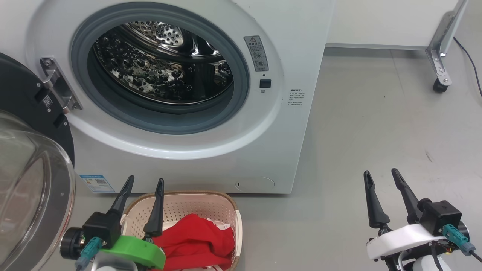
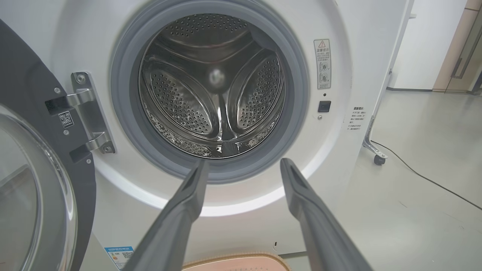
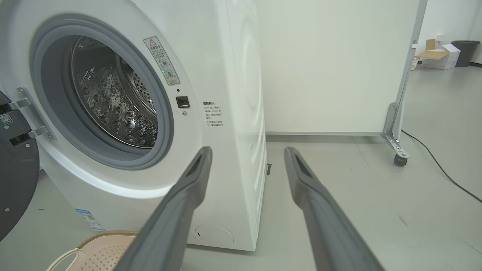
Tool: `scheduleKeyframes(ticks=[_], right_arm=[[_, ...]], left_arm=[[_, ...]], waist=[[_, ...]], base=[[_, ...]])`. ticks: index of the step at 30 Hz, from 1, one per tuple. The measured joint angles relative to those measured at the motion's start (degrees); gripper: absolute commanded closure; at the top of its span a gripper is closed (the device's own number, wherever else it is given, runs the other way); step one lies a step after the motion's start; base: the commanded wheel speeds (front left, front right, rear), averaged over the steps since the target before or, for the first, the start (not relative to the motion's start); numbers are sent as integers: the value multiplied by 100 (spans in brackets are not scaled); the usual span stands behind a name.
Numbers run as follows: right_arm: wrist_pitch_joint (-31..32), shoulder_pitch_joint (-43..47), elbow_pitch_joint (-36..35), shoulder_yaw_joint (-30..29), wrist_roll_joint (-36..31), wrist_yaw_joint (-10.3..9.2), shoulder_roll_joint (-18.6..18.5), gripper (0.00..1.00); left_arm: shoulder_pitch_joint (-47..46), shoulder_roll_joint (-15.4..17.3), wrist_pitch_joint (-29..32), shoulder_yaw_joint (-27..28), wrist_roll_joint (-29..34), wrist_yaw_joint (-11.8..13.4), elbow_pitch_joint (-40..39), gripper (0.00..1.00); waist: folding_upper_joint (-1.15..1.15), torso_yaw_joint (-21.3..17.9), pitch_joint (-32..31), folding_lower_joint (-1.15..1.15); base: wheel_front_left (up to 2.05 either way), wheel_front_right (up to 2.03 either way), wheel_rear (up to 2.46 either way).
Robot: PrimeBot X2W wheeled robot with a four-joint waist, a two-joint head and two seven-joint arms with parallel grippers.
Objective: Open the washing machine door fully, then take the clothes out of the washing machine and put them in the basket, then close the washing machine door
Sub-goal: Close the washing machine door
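- You are facing the washing machine [image 1: 297, 124], a white front-loader standing on the grey floor [image 1: 376, 131].
- The washing machine door [image 1: 22, 94] is swung wide open on its hinge at the left of the opening. Its black rim and clear bulging glass face you.
- Inside the grey rubber gasket [image 1: 241, 75] you can see the steel perforated drum [image 1: 158, 71]. No cloth is visible in it.
- The basket [image 1: 180, 196], cream with a brown woven-look rim, sits on the floor just before the machine's bottom front edge.
- The clothes [image 1: 192, 237] lie in the basket: a bright red garment, with bits of white cloth showing at its right edge.
- Your left gripper [image 1: 146, 178] hangs over the basket's left side. Its two dark fingers are spread apart, hold nothing, and point at the drum opening.
- Your right gripper [image 1: 380, 171] hovers over bare floor, well to the right of the basket. Its fingers are also spread and empty.
- A small blue label [image 1: 97, 183] sits low on the machine's front, near its left corner.
- A white panel on a caster [image 1: 440, 86] stands behind, to the right.
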Motion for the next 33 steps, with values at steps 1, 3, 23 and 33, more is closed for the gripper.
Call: scheduleKeyframes(ticks=[1,3,23,33], right_arm=[[0,0,-3,0,0,0,0,0],[-1,0,-10,0,0,0,0,0],[0,0,-32,8,0,-1,-2,0],[0,0,-33,19,0,-1,-8,0]], left_arm=[[1,0,0,-1,0,4,-12,0],[4,0,0,-2,0,8,-33,0],[29,1,0,-85,0,100,-130,0],[34,1,0,-127,-46,110,-129,0]], waist=[[0,1,1,0],[0,3,3,0],[0,-2,33,0],[0,5,28,0]], base=[[0,0,0],[0,0,0],[0,0,0],[-2,2,0]])
